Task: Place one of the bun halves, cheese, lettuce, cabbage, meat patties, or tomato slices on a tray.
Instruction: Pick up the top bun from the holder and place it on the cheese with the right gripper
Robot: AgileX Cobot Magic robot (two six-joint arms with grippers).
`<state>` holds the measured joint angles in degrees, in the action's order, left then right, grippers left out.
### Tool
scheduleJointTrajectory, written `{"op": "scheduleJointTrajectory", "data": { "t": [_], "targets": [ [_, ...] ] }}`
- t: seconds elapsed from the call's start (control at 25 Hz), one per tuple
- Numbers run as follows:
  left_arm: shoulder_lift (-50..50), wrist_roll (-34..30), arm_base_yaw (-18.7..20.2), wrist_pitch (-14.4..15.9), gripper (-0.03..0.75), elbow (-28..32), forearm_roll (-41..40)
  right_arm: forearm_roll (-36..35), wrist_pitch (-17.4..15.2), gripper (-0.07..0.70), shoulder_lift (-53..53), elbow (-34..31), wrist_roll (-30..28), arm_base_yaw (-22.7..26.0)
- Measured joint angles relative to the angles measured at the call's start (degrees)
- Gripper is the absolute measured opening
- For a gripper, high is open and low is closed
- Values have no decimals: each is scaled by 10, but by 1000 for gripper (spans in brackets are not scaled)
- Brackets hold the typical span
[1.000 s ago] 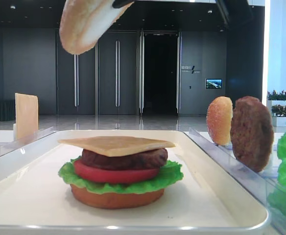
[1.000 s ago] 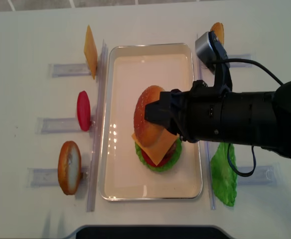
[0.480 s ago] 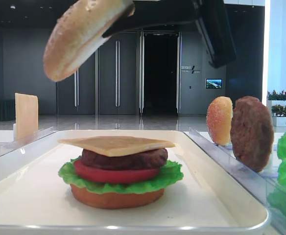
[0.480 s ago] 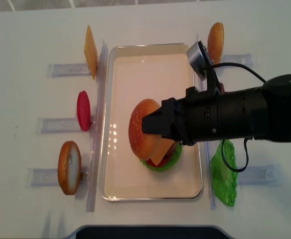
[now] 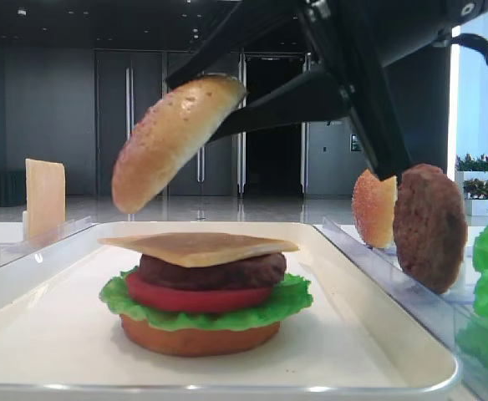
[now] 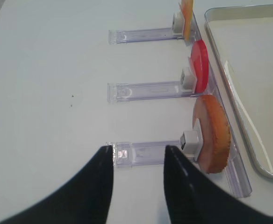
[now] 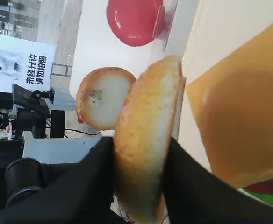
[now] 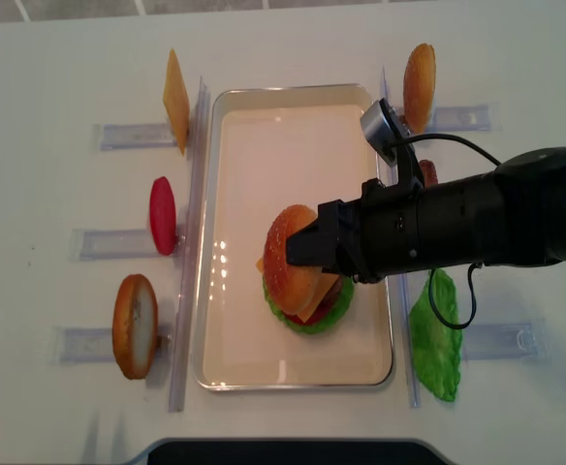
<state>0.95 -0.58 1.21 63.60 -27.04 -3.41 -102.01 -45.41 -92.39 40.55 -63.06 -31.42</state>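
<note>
Item: bun top (image 5: 177,138), held edge-on in my right gripper (image 7: 139,182), above the stack on the tray (image 8: 227,107).

My right jaws are clamped narrow across its thickness at one edge, dome against one finger, pale flat face against the other; it hangs tilted over the cheese (image 5: 198,246), not touching. Judged light, glossy, likely a bit slippery; the rim grip suits it, but tilt may make it land askew. My left gripper (image 6: 137,173) hovers apart over the table, jaws parted, empty.
</note>
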Motion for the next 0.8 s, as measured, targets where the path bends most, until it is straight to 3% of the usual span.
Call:
{"op": "scheduleJointTrajectory", "data": {
  "t": [0.8],
  "targets": [
    [0,-6,0,0,282,0,0,-2,11,253,-23,0,-27,13]
  ]
}}
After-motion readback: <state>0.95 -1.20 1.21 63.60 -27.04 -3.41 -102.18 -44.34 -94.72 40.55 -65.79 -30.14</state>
